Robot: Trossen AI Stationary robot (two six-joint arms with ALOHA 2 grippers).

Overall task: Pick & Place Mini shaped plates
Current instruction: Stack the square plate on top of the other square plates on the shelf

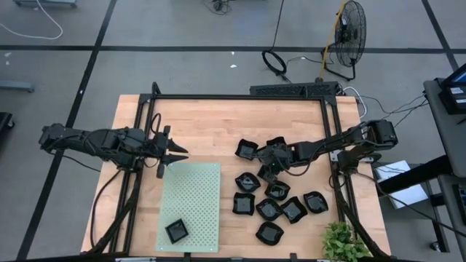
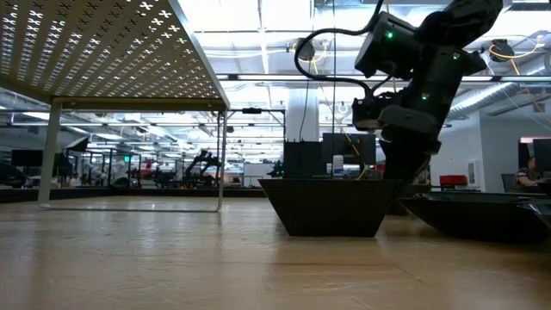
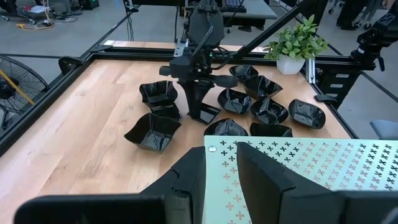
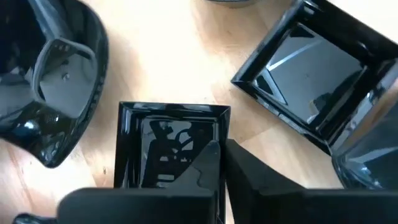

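From above, the left gripper (image 1: 177, 153) hovered at the far edge of the pale green perforated mat (image 1: 196, 189), its fingers parted with nothing between them, while one mini shaped plate (image 1: 176, 231) sat alone near the mat's near-left corner. The other mini shaped plates (image 1: 280, 200) lay clustered on the wooden table (image 1: 211, 127) to the right of the mat, and the right gripper (image 1: 266, 172) reached down among the far ones, over a square plate (image 1: 266, 173). A small potted plant (image 1: 344, 244) stood at the table's near right edge. At table height, the right arm came down behind a dark flared plate (image 2: 327, 205); its fingertips were hidden there. The left wrist camera showed that arm's own fingers (image 3: 186, 180) spread apart above the mat's edge, with the right arm (image 3: 202, 56) standing among the black dishes beyond. The right wrist camera looked straight onto the square plate (image 4: 168, 149), whose rim ran between the dark fingers (image 4: 249, 174), pinched together on that wall; a second square dish (image 4: 311, 74) lay just beside it.
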